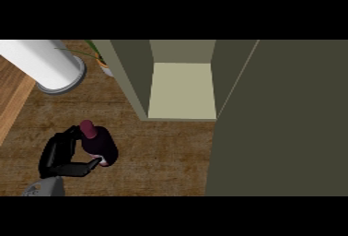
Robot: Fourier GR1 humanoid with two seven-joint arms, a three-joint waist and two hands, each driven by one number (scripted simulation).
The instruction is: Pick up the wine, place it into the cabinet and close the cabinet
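while the cabinet (182, 87) stands open, the left hand (62, 154) curls its fingers (87, 166) round the upright wine (98, 140).

Only the left hand (62, 154) shows, left of the open cabinet (180, 87): a matt black, blocky hand with thick squared fingers and a flat-sided thumb, joined below to a short, rounded, light grey forearm bearing small dark marks.
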